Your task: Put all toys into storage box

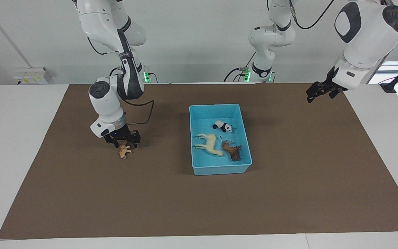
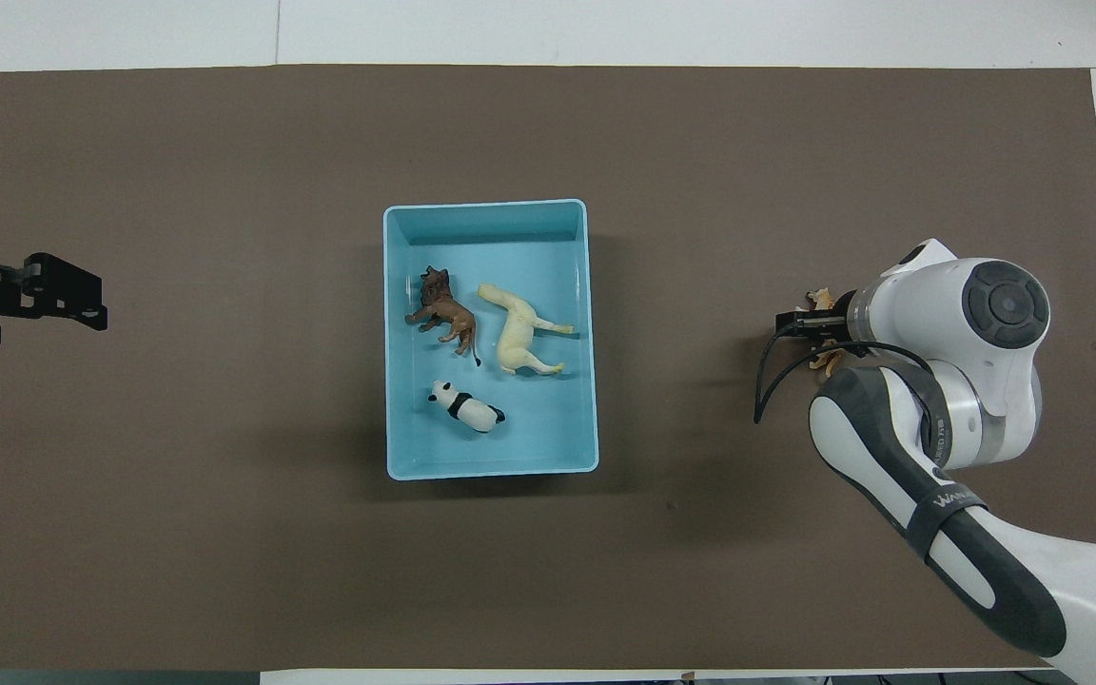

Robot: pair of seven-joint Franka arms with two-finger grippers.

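The light blue storage box [image 1: 219, 169] stands mid-mat and holds the panda [image 1: 223, 126], the cream-yellow horse [image 1: 209, 144] and the brown lion [image 1: 231, 150]. In the overhead view the box [image 2: 491, 466] shows the panda [image 2: 467, 407], horse [image 2: 519, 333] and lion [image 2: 443, 312]. My right gripper [image 1: 124, 144] is low over the mat toward the right arm's end, closing on the tan spotted cat [image 1: 124, 152]. From overhead the gripper [image 2: 819, 328] covers the middle of the cat [image 2: 831, 360]. My left gripper [image 1: 314, 93] waits raised over the mat's left-arm end, empty.
A brown mat [image 1: 288, 193] covers most of the white table [image 1: 19, 138]. The right arm's elbow and forearm [image 2: 948, 381] hang over the mat beside the cat. The left gripper also shows from overhead [image 2: 72, 304].
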